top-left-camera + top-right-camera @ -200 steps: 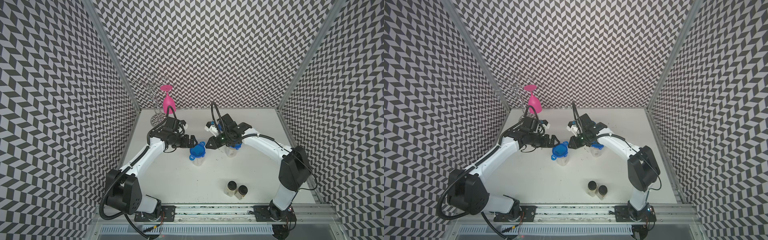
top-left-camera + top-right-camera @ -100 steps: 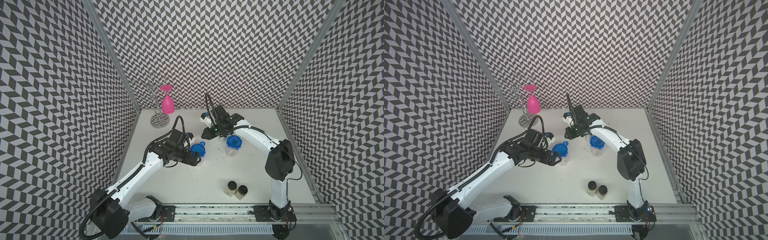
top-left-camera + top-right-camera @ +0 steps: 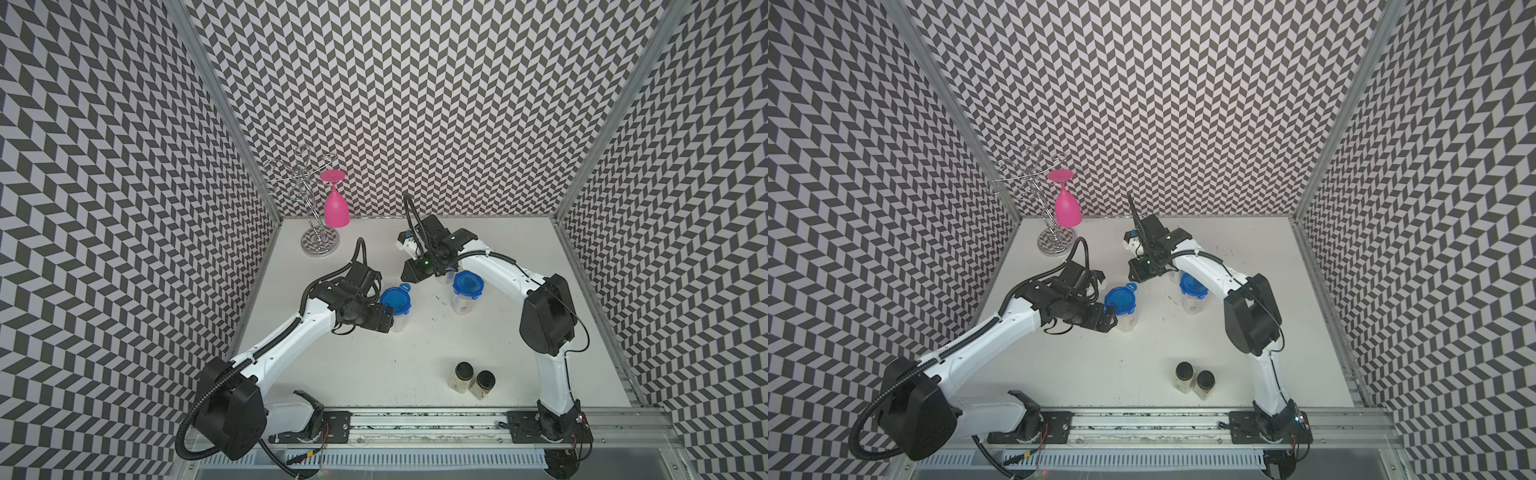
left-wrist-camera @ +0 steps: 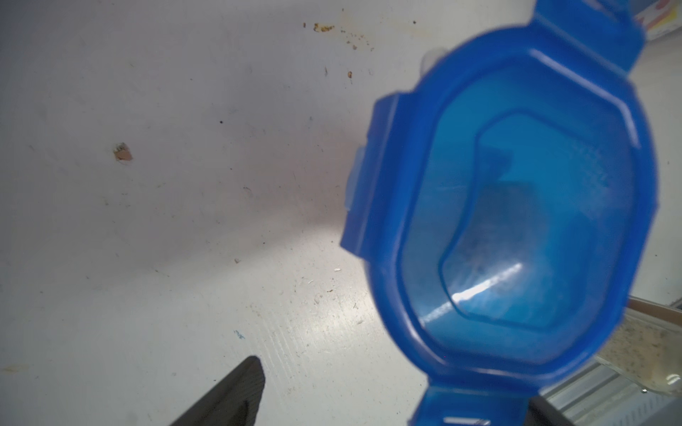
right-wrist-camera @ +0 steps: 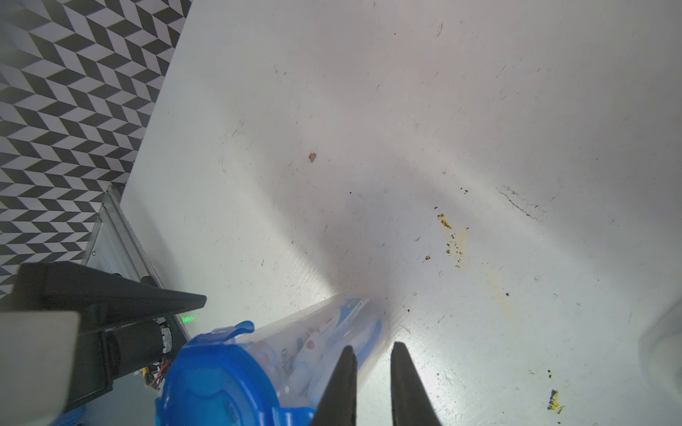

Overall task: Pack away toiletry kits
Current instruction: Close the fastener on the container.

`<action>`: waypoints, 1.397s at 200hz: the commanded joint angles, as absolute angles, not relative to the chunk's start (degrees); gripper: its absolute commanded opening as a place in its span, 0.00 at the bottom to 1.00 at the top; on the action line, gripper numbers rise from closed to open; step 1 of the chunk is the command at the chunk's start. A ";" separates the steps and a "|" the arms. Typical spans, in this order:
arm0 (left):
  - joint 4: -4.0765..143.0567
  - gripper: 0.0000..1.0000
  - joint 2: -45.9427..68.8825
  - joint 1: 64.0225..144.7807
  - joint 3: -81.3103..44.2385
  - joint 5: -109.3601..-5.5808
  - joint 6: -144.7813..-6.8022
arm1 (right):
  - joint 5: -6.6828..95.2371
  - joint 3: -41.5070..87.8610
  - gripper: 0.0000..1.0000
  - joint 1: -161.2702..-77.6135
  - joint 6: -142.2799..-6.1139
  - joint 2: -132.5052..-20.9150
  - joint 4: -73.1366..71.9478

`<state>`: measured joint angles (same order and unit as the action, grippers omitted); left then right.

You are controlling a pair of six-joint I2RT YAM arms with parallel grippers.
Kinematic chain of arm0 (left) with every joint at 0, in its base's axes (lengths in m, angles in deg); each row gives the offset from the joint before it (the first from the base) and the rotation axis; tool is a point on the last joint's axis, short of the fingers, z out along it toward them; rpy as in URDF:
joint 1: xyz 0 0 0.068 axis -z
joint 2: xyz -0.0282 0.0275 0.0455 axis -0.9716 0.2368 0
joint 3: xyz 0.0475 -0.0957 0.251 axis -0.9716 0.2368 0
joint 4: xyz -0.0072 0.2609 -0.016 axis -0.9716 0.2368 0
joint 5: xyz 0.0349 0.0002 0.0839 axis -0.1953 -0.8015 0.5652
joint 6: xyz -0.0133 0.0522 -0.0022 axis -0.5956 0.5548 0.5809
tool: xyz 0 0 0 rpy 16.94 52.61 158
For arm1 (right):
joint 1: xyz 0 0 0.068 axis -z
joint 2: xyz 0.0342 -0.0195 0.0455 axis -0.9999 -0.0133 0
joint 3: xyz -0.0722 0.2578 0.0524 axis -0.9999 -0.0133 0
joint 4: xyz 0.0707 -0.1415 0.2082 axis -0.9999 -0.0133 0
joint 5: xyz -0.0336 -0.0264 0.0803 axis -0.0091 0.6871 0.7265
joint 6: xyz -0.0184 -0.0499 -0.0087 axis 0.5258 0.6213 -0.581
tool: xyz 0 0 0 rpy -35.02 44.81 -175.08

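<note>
Left claw [image 3: 386,320] spread at blue-lidded tub [image 3: 397,301], right claw [image 5: 373,346] nearly pressed together, second tub [image 3: 466,291], two jars [image 3: 462,376], pink glass [image 3: 336,205]

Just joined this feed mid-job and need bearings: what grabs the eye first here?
The pink wine glass hanging upside down from a wire rack in the back left corner pops first. Next, mid-table, two clear tubs with bright blue lids: the left tub and the right tub. Near the front stand two black-capped jars.
</note>
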<state>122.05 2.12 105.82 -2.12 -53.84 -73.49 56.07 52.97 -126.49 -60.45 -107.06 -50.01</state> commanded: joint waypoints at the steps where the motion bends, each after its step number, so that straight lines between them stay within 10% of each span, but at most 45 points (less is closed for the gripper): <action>1: 122.09 0.94 1.42 104.42 -2.75 -51.81 -73.41 | 55.83 50.94 0.18 -127.22 -59.40 -105.70 -49.17; 162: 126.45 0.86 -2.54 89.88 -2.68 -58.73 -74.98 | 47.81 43.88 0.16 -126.59 -60.23 -94.10 -54.85; 279: 112.33 0.66 -4.21 100.45 -2.50 -70.12 -90.08 | 56.70 40.65 0.16 -128.09 -61.10 -94.95 -49.24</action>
<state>115.49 -5.50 99.81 -3.73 -69.73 -87.43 55.00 41.75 -127.61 -61.00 -95.92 -52.00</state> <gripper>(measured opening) 0.667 0.161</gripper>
